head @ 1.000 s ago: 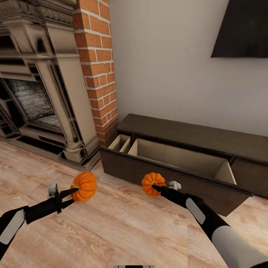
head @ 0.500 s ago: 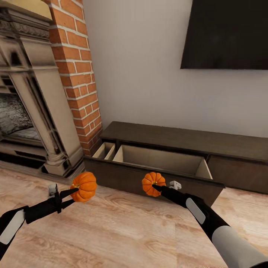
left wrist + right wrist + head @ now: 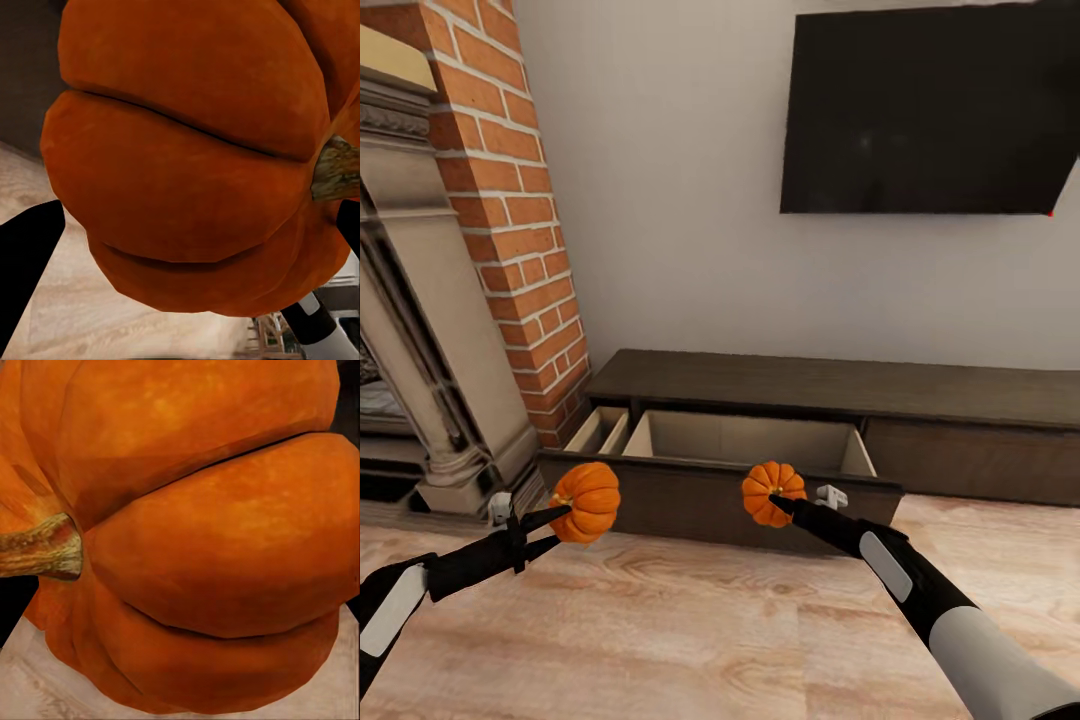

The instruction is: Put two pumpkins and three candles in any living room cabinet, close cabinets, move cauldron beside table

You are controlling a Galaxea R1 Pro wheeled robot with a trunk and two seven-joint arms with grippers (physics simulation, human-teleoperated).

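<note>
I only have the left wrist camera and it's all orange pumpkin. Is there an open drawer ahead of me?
Observer: Yes. In the head view the cabinet has a wide drawer pulled out, its pale inside showing.
Operator: What's the other arm doing?
Observer: The right gripper is shut on the second pumpkin, held in the air.
Operator: Is my pumpkin over the opening?
Observer: Not yet. The left gripper holds the first pumpkin on the near side of the drawer front, toward its left end, over the wood floor.
</note>
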